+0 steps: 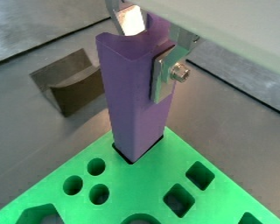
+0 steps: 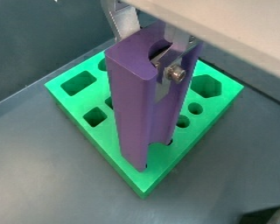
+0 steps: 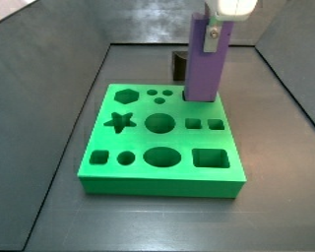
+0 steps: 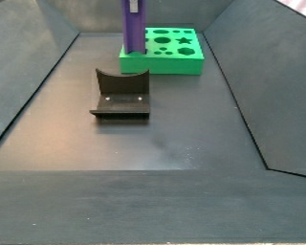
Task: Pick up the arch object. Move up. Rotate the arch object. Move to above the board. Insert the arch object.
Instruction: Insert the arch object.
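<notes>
The board [image 3: 141, 148], a thick green square slab with a hexagon, a star, circles and squares cut through its top, lies flat on the grey floor [image 4: 156, 134]; in a side view it sits toward the far end of the enclosure [image 4: 175, 50]. Standing upright at one corner region of the board is the arch object [image 3: 205, 64], a long purple prism whose lower end is just at the mouth of a hole of the board in both wrist views [image 1: 139, 105] [image 2: 146, 101]. The fixture [image 4: 121, 94], a dark bracket on its base plate, stands on the floor just beside the board, on the side nearer that camera; a wrist view shows it beyond the board's corner [image 1: 70, 80]. The gripper [image 2: 154, 52] hangs directly above the board, its silver fingers [image 1: 168, 72] pinching the upper end of the arch object between them.
</notes>
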Robot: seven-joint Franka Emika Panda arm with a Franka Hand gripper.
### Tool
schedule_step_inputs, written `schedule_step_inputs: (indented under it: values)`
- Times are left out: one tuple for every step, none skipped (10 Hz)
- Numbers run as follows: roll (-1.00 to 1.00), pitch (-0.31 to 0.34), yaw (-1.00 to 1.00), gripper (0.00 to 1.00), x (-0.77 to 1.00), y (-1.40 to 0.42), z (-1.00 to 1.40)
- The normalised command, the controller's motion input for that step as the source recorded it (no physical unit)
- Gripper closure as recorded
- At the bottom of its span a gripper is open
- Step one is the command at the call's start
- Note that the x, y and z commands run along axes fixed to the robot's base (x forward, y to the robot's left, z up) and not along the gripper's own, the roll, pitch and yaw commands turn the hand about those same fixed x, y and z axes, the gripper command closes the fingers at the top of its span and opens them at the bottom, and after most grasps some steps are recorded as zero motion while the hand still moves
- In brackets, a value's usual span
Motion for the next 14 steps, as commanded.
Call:
schedule_step_inputs:
  values:
    - [0.02,0.000,-0.07,1.00,0.02,0.00,-0.10]
    - [0.02,0.000,-0.01,1.00,0.00,0.00,-0.11]
    - [0.02,0.000,0.00,1.00,0.00,0.00,-0.14]
    - [0.02,0.000,-0.01,1.00,0.00,0.00,-0.20]
    - [0.05,0.000,-0.21,1.00,0.00,0.00,-0.26]
    - [0.02,0.000,-0.24,1.00,-0.01,0.00,-0.30]
    - [0.02,0.000,-0.15,1.00,-0.10,0.00,-0.31]
    - [0.01,0.000,-0.12,1.00,-0.11,0.00,-0.30]
    - [0.01,0.000,-0.08,1.00,-0.12,0.00,-0.28]
    - [0.01,0.000,-0.01,1.00,-0.09,0.00,-0.30]
    - [0.00,0.000,0.00,1.00,0.00,0.00,-0.23]
    - [0.01,-0.026,0.00,1.00,0.00,0.00,-0.33]
    - [0.07,-0.006,0.03,1.00,0.07,0.00,-0.53]
    - [0.18,0.000,0.02,1.00,0.11,-0.03,-0.70]
